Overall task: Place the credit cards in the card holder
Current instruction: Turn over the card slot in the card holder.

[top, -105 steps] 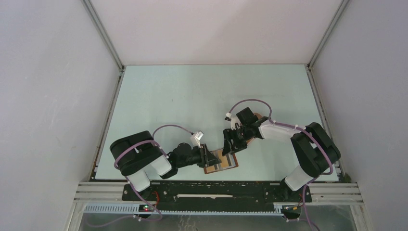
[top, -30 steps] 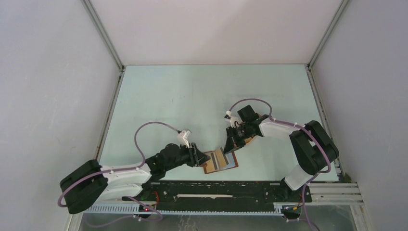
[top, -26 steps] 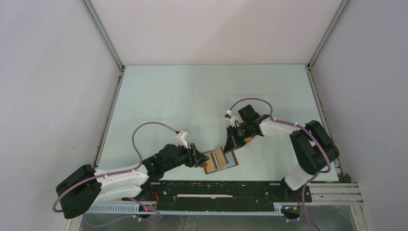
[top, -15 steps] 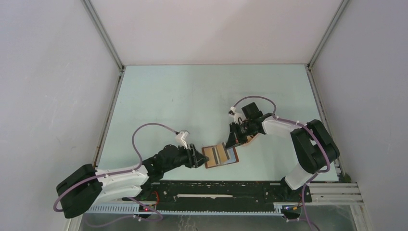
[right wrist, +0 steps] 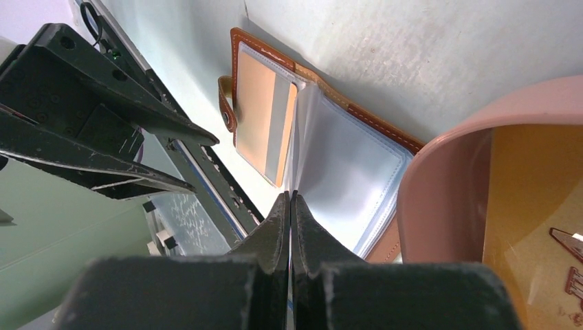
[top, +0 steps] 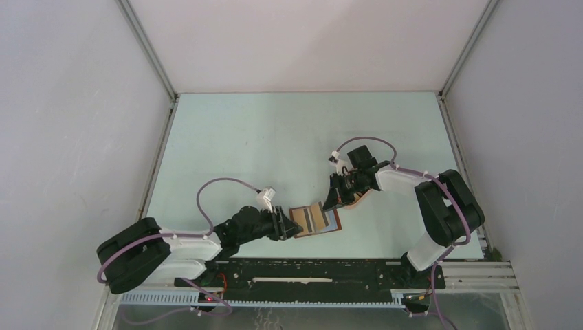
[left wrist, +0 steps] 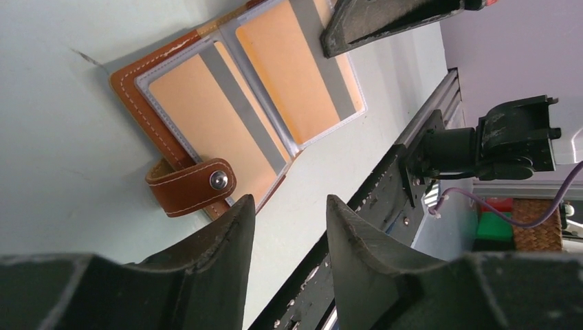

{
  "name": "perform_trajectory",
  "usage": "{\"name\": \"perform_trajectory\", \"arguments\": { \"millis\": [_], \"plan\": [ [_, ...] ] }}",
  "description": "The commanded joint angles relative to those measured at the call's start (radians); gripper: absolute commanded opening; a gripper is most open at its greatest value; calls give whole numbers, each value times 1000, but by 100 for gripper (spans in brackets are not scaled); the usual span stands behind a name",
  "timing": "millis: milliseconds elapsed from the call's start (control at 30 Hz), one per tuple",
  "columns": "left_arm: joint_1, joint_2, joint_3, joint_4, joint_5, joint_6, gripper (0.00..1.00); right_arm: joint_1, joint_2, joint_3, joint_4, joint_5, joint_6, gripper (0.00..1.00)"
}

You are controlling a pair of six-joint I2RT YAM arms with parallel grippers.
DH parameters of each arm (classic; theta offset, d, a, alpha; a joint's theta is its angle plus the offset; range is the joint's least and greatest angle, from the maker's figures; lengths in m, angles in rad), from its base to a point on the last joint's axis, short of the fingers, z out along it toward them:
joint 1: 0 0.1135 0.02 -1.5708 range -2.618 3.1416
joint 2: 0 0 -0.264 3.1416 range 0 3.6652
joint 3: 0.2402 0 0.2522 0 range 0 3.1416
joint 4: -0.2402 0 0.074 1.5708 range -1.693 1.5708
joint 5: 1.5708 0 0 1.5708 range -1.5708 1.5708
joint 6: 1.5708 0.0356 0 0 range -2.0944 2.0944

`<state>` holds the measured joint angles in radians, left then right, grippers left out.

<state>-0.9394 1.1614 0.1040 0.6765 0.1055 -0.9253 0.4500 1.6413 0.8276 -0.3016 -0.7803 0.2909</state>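
The holder [top: 315, 221] lies open at the surface's [top: 275, 137] near edge, with orange cards [left wrist: 199, 113] inside. The left pincer [left wrist: 285, 206] is spread beside its tab [left wrist: 192, 187]. The right pincer [right wrist: 290, 198] is pressed together over the clear sleeves [right wrist: 344, 161].

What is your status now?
Left end effector open, empty, beside snap tab. Right end effector shut at clear sleeve. Card holder open, orange cards inside. Pink tray alongside.

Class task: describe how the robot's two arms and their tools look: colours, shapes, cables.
Both the left arm and right arm have white shells between black joints. A thin purple cable loops along each. The left tool and right tool each have two tapered matte-black fingers with scuffed edges.
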Motion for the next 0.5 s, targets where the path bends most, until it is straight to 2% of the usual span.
{"name": "perform_trajectory", "arguments": {
  "millis": [0, 233, 467],
  "plan": [
    [6, 29, 1, 38, 7, -32, 48, -10, 6, 31, 22, -10, 11, 0],
    [5, 26, 28, -85, -5, -29, 51, -10, 11, 31, 24, -11, 13, 0],
    [5, 42, 50, -92, -1, -19, 53, -9, 15, 31, 23, -14, 12, 0]
  ]
}}
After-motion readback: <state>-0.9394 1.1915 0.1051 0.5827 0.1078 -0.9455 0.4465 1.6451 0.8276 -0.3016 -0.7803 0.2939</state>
